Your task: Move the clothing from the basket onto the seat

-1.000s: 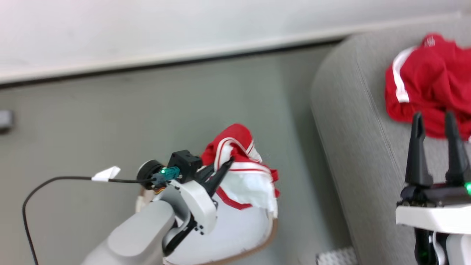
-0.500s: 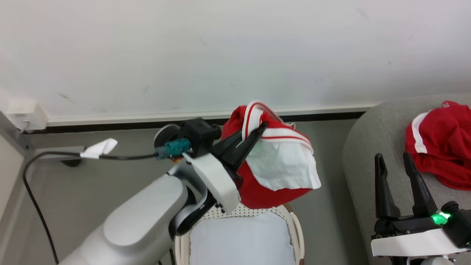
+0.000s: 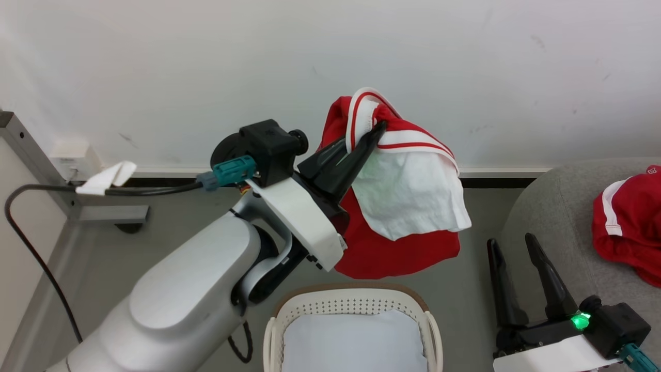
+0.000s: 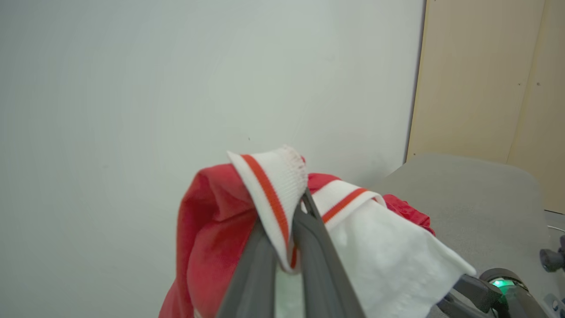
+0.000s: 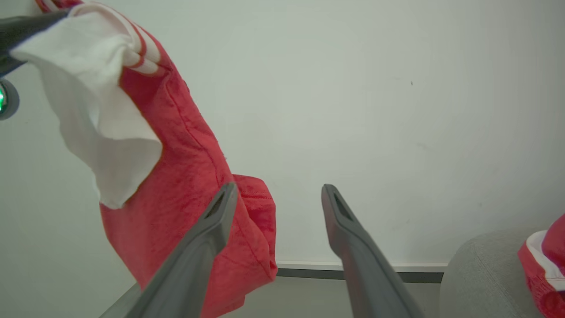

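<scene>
Our left gripper [image 3: 380,126] clamps the clothing [image 3: 413,196], basket [image 3: 356,302] below it; our right gripper [image 3: 510,242] spread wide, holding nothing.

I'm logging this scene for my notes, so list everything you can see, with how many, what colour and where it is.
sofa: one, grey, at the right
basket: one, white with a brown rim, on the floor at bottom centre of the head view
pad: one, pale white, inside the basket
held garment: one, red with white trim and a white part, hanging in the air clear of the basket
second garment: one, red with a white stripe, lying on the sofa
cable: one, black with a white tag, at the left
wall: one, white, behind everything
floor: one, grey
left gripper: one, dark, shut on the held garment's trim
right gripper: one, dark, open and empty, beside the sofa
</scene>
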{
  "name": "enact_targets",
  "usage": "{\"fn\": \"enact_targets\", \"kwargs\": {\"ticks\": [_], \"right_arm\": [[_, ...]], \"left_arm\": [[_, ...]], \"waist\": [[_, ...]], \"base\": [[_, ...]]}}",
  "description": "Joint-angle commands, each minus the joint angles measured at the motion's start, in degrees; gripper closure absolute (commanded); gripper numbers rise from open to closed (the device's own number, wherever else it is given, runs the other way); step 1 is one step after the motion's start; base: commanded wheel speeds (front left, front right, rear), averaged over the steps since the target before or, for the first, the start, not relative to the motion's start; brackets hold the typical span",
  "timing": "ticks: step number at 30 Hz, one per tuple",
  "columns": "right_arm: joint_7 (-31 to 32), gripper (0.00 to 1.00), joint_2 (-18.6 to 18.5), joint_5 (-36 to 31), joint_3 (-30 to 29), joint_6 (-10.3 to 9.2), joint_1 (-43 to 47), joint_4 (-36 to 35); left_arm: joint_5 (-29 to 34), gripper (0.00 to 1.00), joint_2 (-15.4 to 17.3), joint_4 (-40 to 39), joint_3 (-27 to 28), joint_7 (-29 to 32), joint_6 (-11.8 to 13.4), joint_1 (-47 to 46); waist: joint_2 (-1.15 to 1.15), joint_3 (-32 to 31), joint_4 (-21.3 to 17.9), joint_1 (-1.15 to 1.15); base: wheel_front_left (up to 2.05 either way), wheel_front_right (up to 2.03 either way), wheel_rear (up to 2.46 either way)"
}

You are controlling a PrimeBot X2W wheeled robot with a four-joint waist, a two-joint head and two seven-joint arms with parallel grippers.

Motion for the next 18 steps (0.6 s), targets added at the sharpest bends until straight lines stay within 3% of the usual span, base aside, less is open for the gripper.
{"fn": "enact_targets", "kwargs": {"ticks": [1, 11, 18], "right_arm": [[-0.09, 0.00, -0.10, 0.05, 0.24, -0.13, 0.56, 0.33], [0.31, 0.00, -0.11, -3.24, 4.82, -0.13, -2.13, 3.35], [5.77, 0.00, -1.86, -3.53, 7.13, -0.13, -5.83, 6.44]], "left_arm": [[-0.59, 1.00, 0.03, -0.10, 0.20, -0.23, 0.12, 0.45], [-0.88, 1.00, -0.72, 1.14, -1.25, -1.11, -0.21, 2.21], [-0.66, 1.00, -2.68, 1.76, -3.87, -1.02, -0.80, 3.69]], "waist": [[0.00, -0.10, 0.20, 0.01], [0.00, -1.17, 1.52, 0.01], [0.00, -2.27, 4.02, 0.01]], "base": [[0.00, 0.00, 0.00], [0.00, 0.00, 0.00], [0.00, 0.00, 0.00]]}}
